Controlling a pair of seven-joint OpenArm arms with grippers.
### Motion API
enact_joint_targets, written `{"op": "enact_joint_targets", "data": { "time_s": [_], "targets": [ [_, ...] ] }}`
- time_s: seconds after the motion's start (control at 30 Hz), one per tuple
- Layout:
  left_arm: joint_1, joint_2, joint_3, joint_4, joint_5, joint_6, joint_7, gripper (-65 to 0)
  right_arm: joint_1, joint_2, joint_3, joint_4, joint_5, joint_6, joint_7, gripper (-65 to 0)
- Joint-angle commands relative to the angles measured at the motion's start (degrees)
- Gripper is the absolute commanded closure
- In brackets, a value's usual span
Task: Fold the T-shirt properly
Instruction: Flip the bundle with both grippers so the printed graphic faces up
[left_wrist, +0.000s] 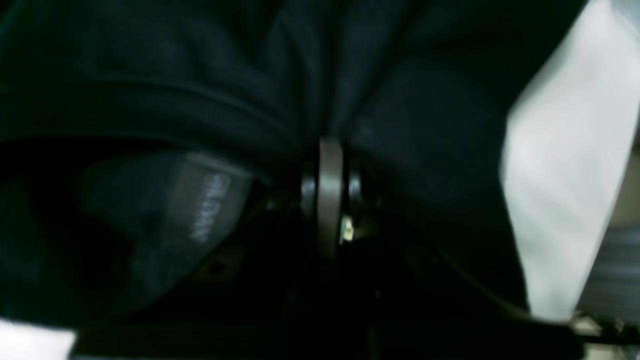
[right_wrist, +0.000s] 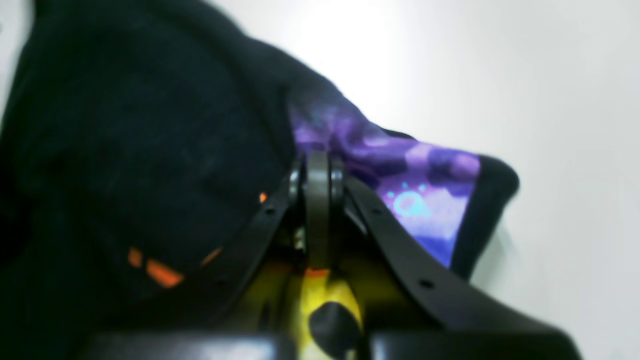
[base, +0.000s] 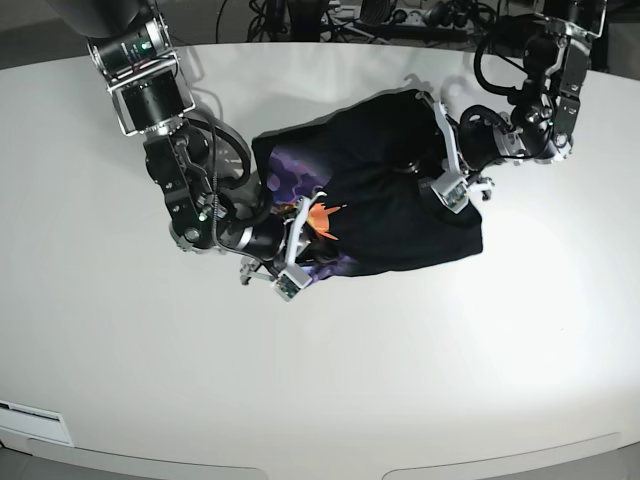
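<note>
So the broad white matte table (base: 330, 380) has one thing only above it, the large black soft-cloth T-shirt (base: 400, 215) with its purple-hexagon and yellow-orange print, which hangs bunched a little back of the table's middle, between my two arms

Progress, as I judge it: early to middle. The cloth is gathered into a lumpy oblong with rounded, uneven edges, print showing along its camera-left side and plain black elsewhere. I see no crisp fold line, no squared outline and no sleeve tucked flat, so I count nothing as a finished fold; the smoothing, the side folds and the final halving all look left to do

The right arm (base: 165, 150) reaches in from the base view's left, the left arm (base: 535, 110) from its right. Both work at opposite ends of the bundle

The right gripper (right_wrist: 318, 165) has its jaws pressed together on a pinch of the printed edge; purple fabric bulges just past the tips in the wrist view

The left gripper (left_wrist: 330, 150) is likewise clamped tight, black cloth pleating into it. A grey neck label (left_wrist: 207, 205) shows beside it, so I take this end for the collar
</note>
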Motion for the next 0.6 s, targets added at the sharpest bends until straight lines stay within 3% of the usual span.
{"op": "enact_joint_targets", "data": {
  "time_s": [0.0,0.13,0.27,0.4,0.57],
  "targets": [
    [-1.7,-1.7,-0.5,-2.6,3.3,1.2,0.3,0.0,-2.2,1.8,0.0,1.8,-1.9,0.1,-3.2,0.0],
    [-7.0,-2.4,-0.5,-13.5,5.1,1.0,-3.8,0.0,-12.1,5.7,1.0,11.9,-2.3,-4.2,-3.4,0.0],
    [-13.2,-2.3,-0.5,-20.9,5.2,0.2,-8.0,0.0,-22.4,6.0,5.4,22.1,-2.3,-6.4,-4.1,0.0],
    [-19.0,-1.0,-0.5,-24.0,5.2,0.2,-10.1,0.0,-32.6,4.3,9.7,30.9,-2.4,-7.9,-4.3,0.0],
    [-23.7,3.6,-0.5,-25.0,5.2,0.2,-11.3,0.0,-41.7,-1.7,12.0,38.5,-4.4,-7.8,-4.2,0.0]
  ]
}}
